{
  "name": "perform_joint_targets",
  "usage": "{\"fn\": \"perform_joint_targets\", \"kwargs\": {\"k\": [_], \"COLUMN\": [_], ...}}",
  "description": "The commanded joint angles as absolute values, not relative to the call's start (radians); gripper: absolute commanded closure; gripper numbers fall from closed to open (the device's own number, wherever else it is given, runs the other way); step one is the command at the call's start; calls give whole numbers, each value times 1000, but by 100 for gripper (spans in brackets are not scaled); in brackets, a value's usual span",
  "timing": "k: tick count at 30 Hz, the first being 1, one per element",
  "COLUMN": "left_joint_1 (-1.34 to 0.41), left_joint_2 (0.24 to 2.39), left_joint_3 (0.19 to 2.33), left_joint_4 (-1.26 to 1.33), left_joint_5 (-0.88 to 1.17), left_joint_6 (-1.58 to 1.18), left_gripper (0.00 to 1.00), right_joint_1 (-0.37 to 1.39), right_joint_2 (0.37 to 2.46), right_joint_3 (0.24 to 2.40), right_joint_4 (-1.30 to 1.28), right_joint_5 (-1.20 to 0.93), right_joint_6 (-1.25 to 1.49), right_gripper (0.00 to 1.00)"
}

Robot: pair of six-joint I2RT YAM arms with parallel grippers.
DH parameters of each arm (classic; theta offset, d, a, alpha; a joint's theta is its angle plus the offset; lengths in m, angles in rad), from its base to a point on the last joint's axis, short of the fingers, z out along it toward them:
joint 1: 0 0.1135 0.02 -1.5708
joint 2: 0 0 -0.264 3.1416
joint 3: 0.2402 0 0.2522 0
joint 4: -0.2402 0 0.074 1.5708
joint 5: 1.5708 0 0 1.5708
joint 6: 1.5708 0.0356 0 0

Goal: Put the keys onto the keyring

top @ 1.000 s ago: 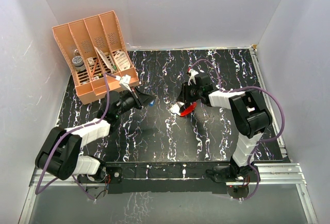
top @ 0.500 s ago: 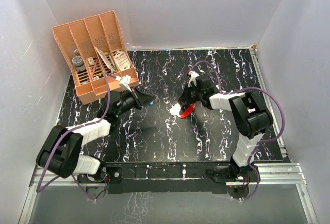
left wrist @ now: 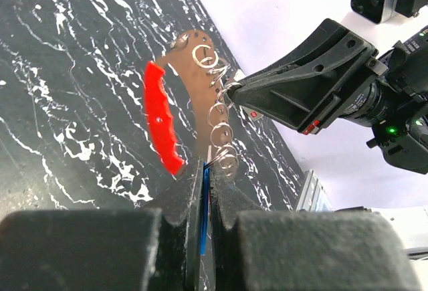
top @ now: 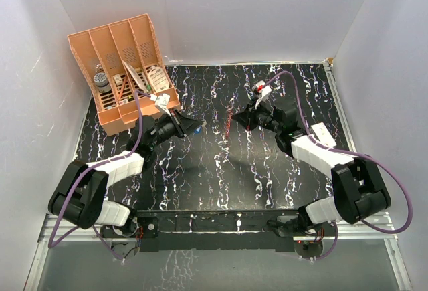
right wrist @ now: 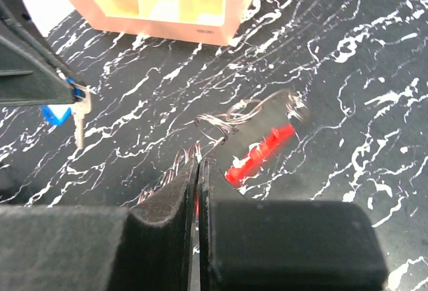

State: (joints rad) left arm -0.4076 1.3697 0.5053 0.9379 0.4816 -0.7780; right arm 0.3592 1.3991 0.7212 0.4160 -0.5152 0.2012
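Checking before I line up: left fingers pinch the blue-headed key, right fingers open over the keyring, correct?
Not open: the right wrist view shows the right fingers shut on the keyring. The left fingers do pinch the blue-headed key.

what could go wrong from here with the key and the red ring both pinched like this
1. The right gripper pinches the keyring at one edge only, and the keyring looks blurred in the right wrist view. It may be swinging, so the key could miss the opening.
2. The left gripper holds the key by its thin blue head. Pushing it against the keyring might twist it or pull it loose.
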Motion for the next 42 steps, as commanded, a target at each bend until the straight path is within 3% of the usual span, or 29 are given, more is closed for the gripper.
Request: {"fn": "perform_joint_targets", "kwargs": {"k": [1,19,29,42], "left_joint_1": [-402,-403,-409,-469], "left_joint_2": [1364,1338,1334,1410], "left_joint_3": [542,528,667,743], "left_joint_4": [1034,1175,747,667], "left_joint_5": [542,742,708,686], "left_joint_6": [-763,-639,-502,-546], "left_gripper": [100,100,100,100], "right_joint_1": [357,357,380,456], "right_joint_2": [1347,1285,1262,1205], "right_joint_3": [707,757,780,784], "right_joint_4": [505,425,338,315], "right_joint_5": [-616,-816,-751,-603], "right_joint_6": [164,97,34,-34], "right_gripper": [100,100,100,100]}}
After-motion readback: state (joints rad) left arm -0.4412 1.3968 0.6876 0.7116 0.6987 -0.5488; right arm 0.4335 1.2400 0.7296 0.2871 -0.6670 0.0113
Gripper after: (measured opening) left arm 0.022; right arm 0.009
